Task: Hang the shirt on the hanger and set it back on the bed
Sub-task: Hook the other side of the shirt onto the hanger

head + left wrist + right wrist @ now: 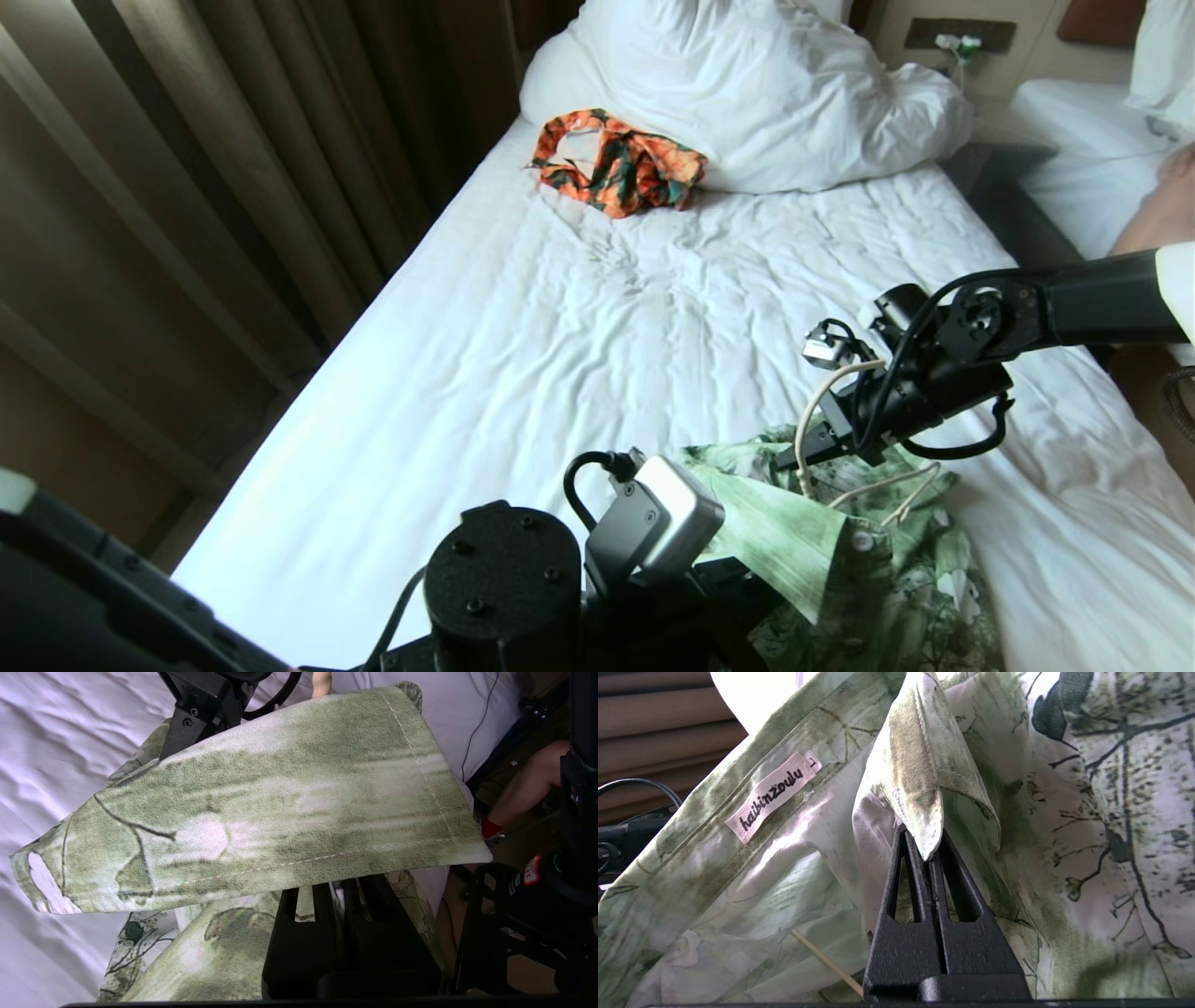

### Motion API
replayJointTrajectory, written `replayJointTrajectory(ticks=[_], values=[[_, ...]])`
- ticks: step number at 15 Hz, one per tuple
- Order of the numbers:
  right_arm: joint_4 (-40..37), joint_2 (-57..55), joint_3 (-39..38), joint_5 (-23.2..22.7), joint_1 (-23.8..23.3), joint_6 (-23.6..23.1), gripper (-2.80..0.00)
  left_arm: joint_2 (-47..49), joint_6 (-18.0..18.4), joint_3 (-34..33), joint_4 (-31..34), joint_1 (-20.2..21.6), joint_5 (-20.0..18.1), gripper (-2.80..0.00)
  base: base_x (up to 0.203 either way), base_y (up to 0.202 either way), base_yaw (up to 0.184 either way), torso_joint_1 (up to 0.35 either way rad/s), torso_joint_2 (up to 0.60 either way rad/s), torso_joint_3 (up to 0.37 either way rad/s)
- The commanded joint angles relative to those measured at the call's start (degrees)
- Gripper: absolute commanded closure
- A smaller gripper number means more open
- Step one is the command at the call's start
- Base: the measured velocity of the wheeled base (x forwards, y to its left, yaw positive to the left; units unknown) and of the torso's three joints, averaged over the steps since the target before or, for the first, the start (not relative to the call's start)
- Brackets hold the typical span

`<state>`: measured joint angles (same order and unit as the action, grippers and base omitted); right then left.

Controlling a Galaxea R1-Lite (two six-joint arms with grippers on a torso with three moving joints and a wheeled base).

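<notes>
The green and white floral shirt (pixel 868 579) lies crumpled at the near right of the bed (pixel 523 355). The cream hanger (pixel 814 411) stands with its hook up by my right wrist and its frame (pixel 896 485) lying on the shirt. In the right wrist view a piece of its rod (pixel 826 963) shows under the cloth. My right gripper (pixel 924 847) is shut on a collar point of the shirt (pixel 920 765), beside the neck label. My left gripper (pixel 343 891) is shut on shirt fabric, with a stitched flap (pixel 289 812) spread over its fingertips; in the head view its dark fingers show beside its wrist camera (pixel 667 523), reaching under the flap.
An orange-and-dark-green garment (pixel 616 163) lies by the white duvet (pixel 747 84) at the head of the bed. Curtains (pixel 187 187) hang along the left side. A dark nightstand (pixel 1008 177) and a second bed (pixel 1092 140) stand to the right, where a person's leg (pixel 523 788) shows.
</notes>
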<state>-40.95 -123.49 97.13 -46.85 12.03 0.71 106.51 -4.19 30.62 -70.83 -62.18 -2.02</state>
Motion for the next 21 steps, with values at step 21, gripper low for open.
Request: replayJointTrajectory(ticks=[21], values=[[-0.45, 4.80, 0.16, 0.00, -9.34, 7.22, 0.00, -9.83, 1.28, -6.70, -0.35, -0.05, 5.86, 0.00, 0.000, 0.000, 0.000, 0.000, 0.00, 0.000]])
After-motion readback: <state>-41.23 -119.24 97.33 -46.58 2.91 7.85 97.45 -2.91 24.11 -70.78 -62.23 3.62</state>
